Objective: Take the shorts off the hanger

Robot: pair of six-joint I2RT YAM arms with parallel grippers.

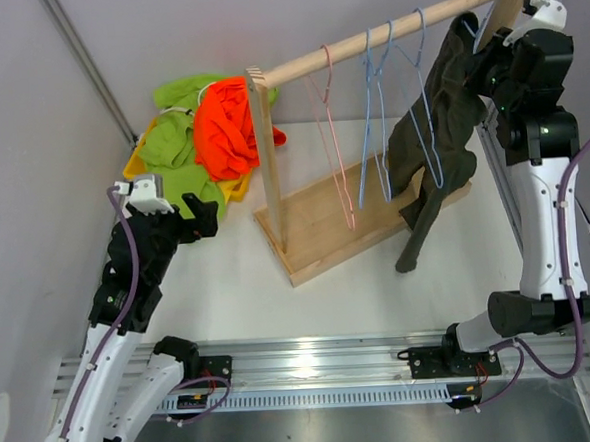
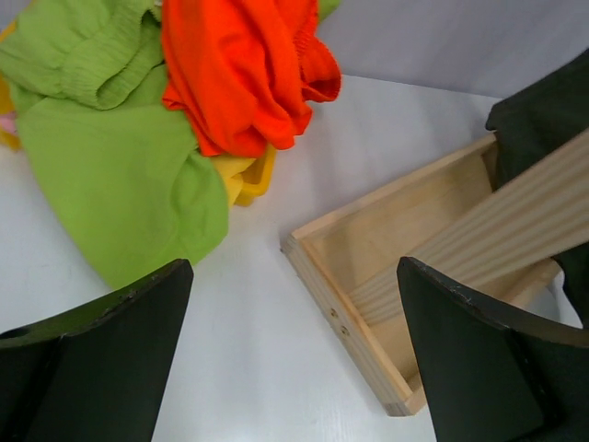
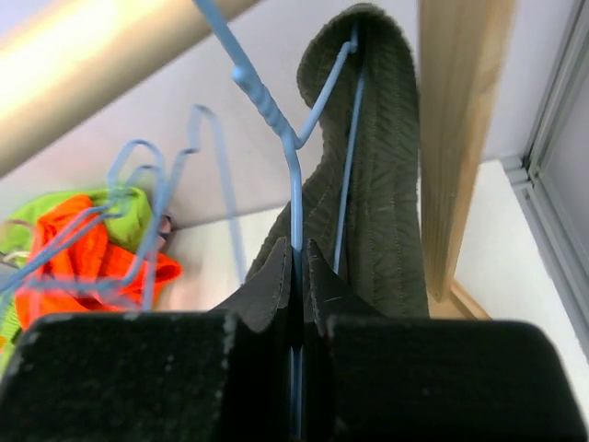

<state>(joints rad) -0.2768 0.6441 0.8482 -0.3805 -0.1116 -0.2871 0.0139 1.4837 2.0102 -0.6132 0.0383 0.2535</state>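
Note:
The dark olive-brown shorts (image 1: 439,122) hang on a blue wire hanger (image 3: 294,184) at the right end of the wooden rod (image 1: 384,35). In the right wrist view their waistband (image 3: 377,184) loops over the hanger's shoulder. My right gripper (image 3: 296,247) is up by the rod's right end (image 1: 486,64) and shut on that hanger's wire. The orange shorts (image 1: 227,125), lime green shorts (image 1: 175,148) and yellow shorts (image 1: 235,188) lie in a pile at the back left. The pink pair is hidden. My left gripper (image 1: 207,218) is open and empty (image 2: 294,276), high over the table beside the pile.
The wooden rack's tray base (image 1: 316,230) stands mid-table, with its upright post (image 1: 266,163) at the left end. An empty pink hanger (image 1: 336,148) and empty blue hangers (image 1: 374,116) hang on the rod. A wall runs behind the pile.

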